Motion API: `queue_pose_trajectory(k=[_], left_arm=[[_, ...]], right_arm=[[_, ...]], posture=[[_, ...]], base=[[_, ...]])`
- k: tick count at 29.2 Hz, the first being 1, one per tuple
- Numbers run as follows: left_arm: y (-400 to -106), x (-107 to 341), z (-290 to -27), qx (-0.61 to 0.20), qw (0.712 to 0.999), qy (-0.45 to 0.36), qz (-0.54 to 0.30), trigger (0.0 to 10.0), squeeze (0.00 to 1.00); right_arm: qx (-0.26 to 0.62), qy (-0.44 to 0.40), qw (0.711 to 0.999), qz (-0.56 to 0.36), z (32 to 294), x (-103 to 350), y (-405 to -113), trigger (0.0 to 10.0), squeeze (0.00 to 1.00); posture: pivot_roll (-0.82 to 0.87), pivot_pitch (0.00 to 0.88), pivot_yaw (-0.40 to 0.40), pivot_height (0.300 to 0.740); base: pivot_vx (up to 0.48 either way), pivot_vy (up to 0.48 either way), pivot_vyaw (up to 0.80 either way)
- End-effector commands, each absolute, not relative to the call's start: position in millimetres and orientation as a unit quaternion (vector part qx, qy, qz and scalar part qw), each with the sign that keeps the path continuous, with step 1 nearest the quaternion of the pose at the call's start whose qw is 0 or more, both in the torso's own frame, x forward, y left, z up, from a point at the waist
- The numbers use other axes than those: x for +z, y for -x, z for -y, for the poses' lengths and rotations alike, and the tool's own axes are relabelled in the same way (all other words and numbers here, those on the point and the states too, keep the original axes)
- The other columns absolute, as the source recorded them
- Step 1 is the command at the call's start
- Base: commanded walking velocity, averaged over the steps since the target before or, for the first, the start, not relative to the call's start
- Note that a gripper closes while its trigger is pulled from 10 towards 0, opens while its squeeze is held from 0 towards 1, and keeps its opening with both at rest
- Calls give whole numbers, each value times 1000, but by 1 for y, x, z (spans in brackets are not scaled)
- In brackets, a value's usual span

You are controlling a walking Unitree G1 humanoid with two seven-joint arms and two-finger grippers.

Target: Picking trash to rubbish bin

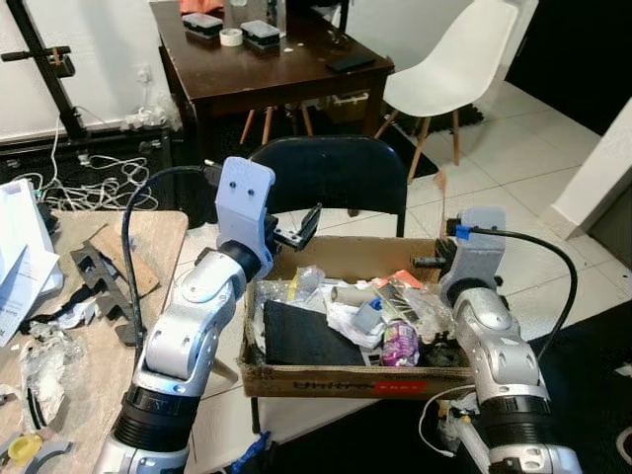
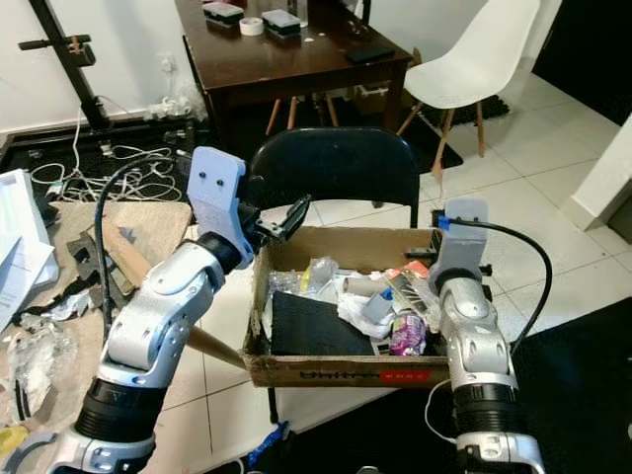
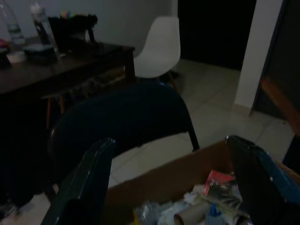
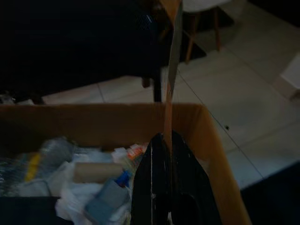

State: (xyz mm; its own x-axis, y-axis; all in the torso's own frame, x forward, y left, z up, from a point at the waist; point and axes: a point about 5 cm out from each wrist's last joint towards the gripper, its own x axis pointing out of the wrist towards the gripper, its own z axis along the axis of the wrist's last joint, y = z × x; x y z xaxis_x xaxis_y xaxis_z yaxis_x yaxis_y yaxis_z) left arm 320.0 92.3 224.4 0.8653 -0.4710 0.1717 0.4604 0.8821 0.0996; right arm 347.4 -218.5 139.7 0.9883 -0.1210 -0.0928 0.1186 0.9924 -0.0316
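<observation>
Cardboard box of trash sitting in front of the robot, both grippers poised at its far rim.

The cardboard box point(image 1: 346, 377) is holding a black sheet point(image 1: 308, 336) at its left side, a cardboard tube point(image 1: 357, 293), crumpled white plastic point(image 1: 348, 321), a purple wrapper point(image 1: 400, 344) near the front wall and an orange scrap point(image 1: 410, 278) toward the far right corner. The right gripper point(image 4: 167, 140) is hanging over the far right corner with its fingers pressed together on a thin orange strip point(image 4: 169, 75) that is standing upright between them. The left gripper point(image 3: 173, 187) is hovering above the far left corner, fingers spread wide apart and holding nothing. A black chair point(image 1: 331, 173) is standing just behind the box. Both wrist views are coming through very dark, so the smaller pieces in the box are hard to make out, and the right arm is covering the box's right wall.
</observation>
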Motion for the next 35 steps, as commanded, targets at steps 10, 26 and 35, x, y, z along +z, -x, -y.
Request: queue_pose_trajectory(k=[10, 26, 35], left_arm=[[-329, 208, -75, -297, 949, -87, 58, 10000, 0], [-320, 192, -58, -394, 910, -124, 42, 10000, 0], [-329, 198, -71, -323, 938, -107, 63, 10000, 0]], right_arm=[[-65, 5, 997, -45, 233, 139, -362, 10000, 0], [-13, 14, 999, -46, 225, 134, -369, 10000, 1000], [-34, -4, 999, 26, 221, 160, -375, 10000, 0]], posture=[[29, 179, 58, 740], [31, 184, 70, 740], [20, 152, 59, 740]], base=[[0, 0, 0], [0, 0, 0], [0, 0, 0]])
